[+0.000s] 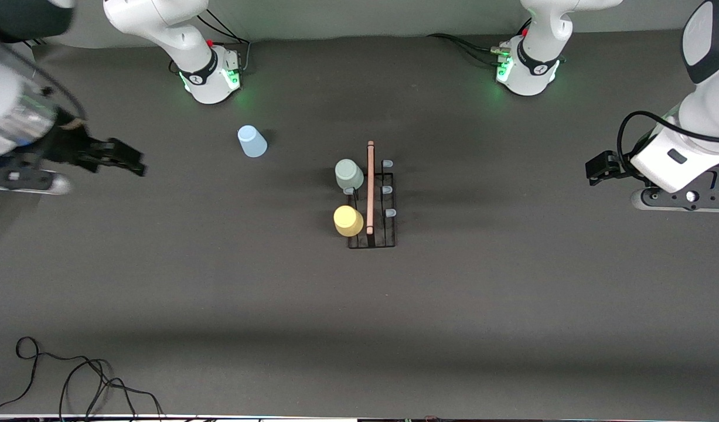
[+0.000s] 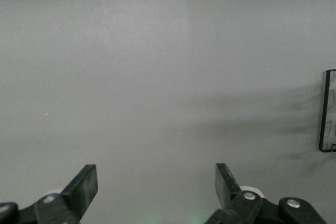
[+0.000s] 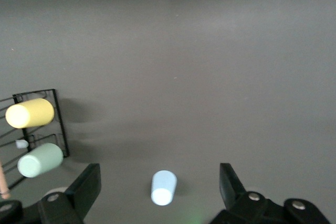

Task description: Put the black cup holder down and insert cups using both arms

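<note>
Matte grey table [image 1: 218, 305], black wire cup holder [image 1: 388, 240], smooth tapered cups [image 1: 252, 141]

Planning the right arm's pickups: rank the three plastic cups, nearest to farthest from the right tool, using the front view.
1. Light blue plastic tumbler, alone on the table, closest to the right tool.
2. Sage green plastic tumbler, on the rack.
3. Yellow plastic tumbler, on the rack, nearer the camera.
</note>
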